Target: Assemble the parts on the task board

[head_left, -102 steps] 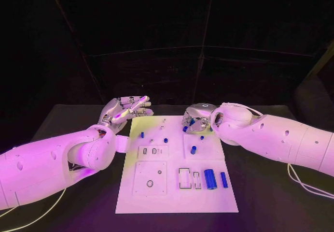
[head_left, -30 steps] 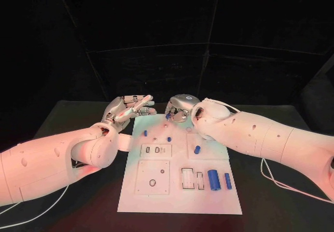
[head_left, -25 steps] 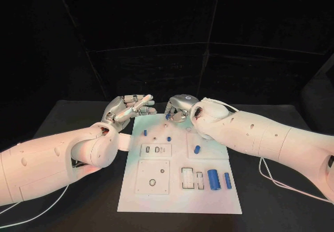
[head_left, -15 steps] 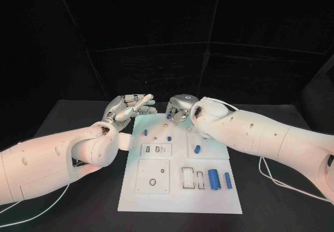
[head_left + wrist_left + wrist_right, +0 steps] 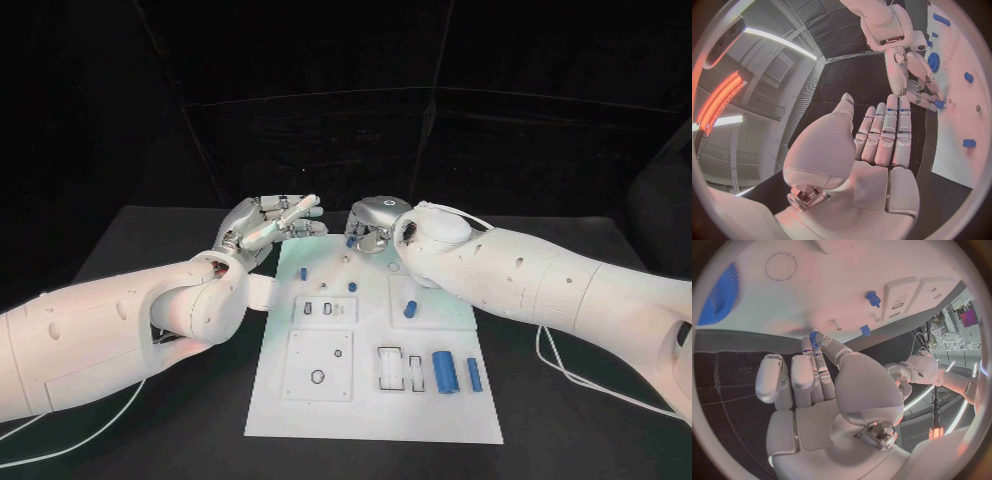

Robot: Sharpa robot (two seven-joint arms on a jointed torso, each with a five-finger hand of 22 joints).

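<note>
The white task board (image 5: 289, 400) lies in the middle of the black table. Over its far edge my right hand (image 5: 372, 224) pinches a small blue part (image 5: 351, 240) between thumb and a finger; the right wrist view shows that part (image 5: 814, 335) at the fingertips, just above the board (image 5: 829, 270). My left hand (image 5: 265, 226) hovers at the board's far left corner, fingers (image 5: 893, 131) straight and holding nothing. Small blue parts (image 5: 303, 272) (image 5: 353, 287) (image 5: 408, 308) sit on the board's far half. A thick blue cylinder (image 5: 443, 372) and a thin one (image 5: 473, 373) lie near right.
White slotted blocks (image 5: 323, 310) and a square plate with a ring (image 5: 316, 365) are fixed on the board's left half. Bare black table (image 5: 577, 420) runs along both sides. My two forearms cross the table's near corners.
Since 3.4 s ago my right hand has moved with the blue part toward the board's far edge and leftward. Over the last second both hands have hardly moved.
</note>
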